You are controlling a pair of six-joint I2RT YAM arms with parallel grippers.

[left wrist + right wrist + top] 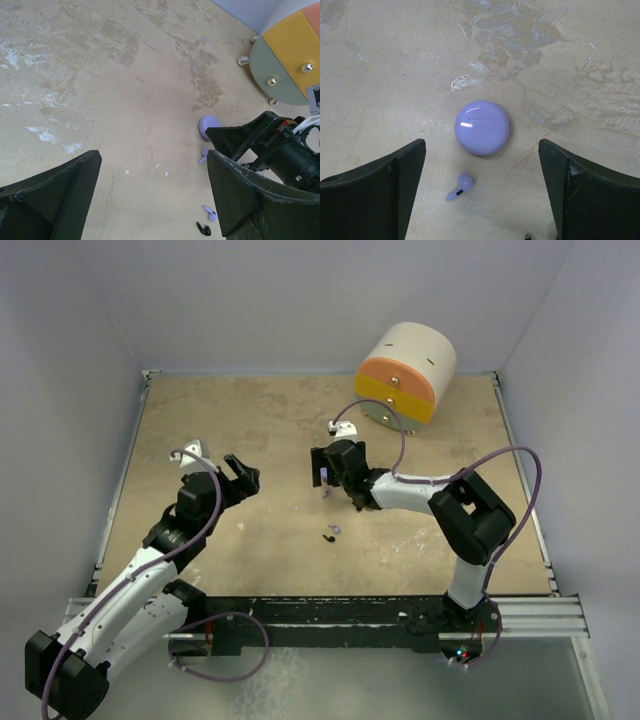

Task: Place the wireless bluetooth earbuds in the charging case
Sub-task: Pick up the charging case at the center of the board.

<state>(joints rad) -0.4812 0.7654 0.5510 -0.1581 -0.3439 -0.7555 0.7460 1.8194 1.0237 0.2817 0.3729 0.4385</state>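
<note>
A closed lavender round charging case lies on the beige tabletop, and one lavender earbud rests on its side just in front of it. My right gripper hovers open over both, one finger on each side, touching neither. In the left wrist view the case and that earbud sit beside the right gripper's black fingers. Closer in lie a second lavender earbud and a black earbud. My left gripper is open above bare table, left of the earbuds.
A large cream drum on its side, with an orange, yellow and green front face, stands at the back right. Grey walls close in the table on three sides. A black rail runs along the near edge.
</note>
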